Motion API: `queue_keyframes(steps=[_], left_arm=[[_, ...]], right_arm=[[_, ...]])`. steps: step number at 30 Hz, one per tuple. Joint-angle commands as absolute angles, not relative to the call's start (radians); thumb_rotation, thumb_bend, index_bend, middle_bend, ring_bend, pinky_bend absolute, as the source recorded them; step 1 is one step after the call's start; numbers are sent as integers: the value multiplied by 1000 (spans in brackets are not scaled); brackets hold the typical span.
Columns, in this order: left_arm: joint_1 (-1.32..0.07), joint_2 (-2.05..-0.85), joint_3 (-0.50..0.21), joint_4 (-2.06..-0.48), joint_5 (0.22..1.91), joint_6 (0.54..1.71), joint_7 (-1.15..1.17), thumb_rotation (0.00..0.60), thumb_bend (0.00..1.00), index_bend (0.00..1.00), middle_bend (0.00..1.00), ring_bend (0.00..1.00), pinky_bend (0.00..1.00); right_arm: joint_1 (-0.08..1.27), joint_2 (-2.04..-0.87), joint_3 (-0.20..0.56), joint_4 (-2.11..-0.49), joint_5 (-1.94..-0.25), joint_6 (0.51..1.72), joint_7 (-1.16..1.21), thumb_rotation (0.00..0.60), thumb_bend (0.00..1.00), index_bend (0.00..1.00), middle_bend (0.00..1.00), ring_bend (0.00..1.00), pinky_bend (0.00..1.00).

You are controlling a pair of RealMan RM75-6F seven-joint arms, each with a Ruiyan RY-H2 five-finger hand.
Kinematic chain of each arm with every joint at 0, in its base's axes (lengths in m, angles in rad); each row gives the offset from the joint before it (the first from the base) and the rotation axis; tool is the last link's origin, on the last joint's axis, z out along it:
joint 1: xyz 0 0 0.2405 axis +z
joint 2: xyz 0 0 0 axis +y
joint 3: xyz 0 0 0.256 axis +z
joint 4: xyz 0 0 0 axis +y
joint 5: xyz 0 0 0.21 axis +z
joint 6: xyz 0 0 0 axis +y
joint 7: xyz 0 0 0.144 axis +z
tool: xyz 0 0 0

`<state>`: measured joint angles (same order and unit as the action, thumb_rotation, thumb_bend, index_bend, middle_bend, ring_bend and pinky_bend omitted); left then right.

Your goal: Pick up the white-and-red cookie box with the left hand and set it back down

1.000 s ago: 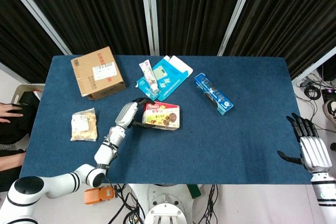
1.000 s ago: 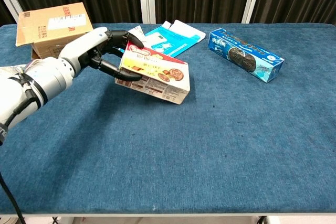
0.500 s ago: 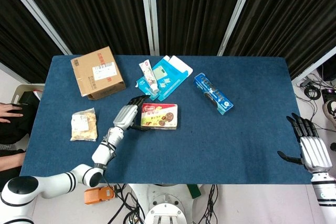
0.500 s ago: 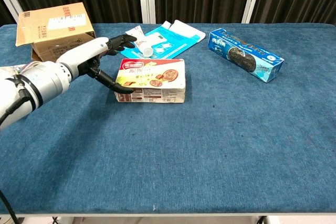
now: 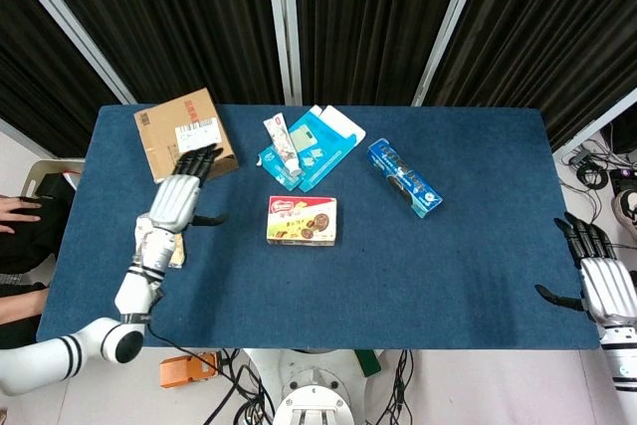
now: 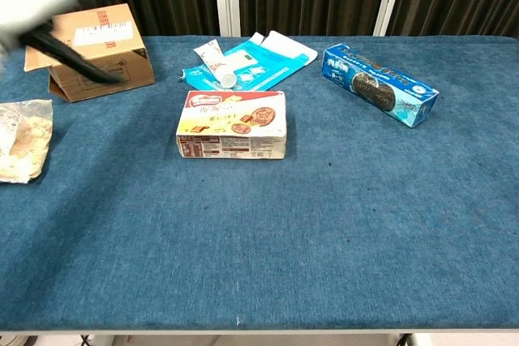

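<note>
Let go of the cookie box (image 5: 302, 220) and pulled the left hand (image 5: 177, 202) well away since half a second ago, when it sat right against the box's left end. Now hung over the left part of the table (image 5: 468, 256), fingers (image 5: 199, 159) spread and reaching over the edge of the cardboard box (image 5: 185, 136), holding nothing. Showed up only as a blur at the top left of the chest view, so couldn't tell there if anything was touched. Cookie box lay flat near the table's middle, face up, same spot as half a second back, just below the teal carton (image 5: 317, 144). Snack bag (image 6: 18, 140) partly hidden under the left forearm in the head view. Right hand (image 5: 606, 287) parked off the table's right edge, fingers apart, empty, in nearly the same place as before.
</note>
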<state>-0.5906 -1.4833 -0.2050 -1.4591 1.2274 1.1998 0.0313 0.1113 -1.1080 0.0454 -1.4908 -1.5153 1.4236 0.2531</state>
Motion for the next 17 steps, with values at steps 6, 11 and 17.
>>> queue_keyframes(steps=[6, 11, 17], left_arm=[[-365, -1240, -88, -1625, 1252, 1401, 177, 600, 0, 0, 0, 0, 0], [-257, -1184, -18, -1667, 1280, 1480, 176, 600, 0, 0, 0, 0, 0], [-146, -1166, 27, -1671, 1323, 1583, 128, 600, 0, 0, 0, 0, 0]], right_arm=[[105, -1091, 52, -1503, -1529, 1454, 247, 600, 243, 0, 0, 0, 0], [111, -1099, 48, -1509, -1540, 1447, 242, 600, 244, 0, 0, 0, 0], [121, -1106, 54, -1532, -1533, 1435, 209, 600, 244, 0, 0, 0, 0]])
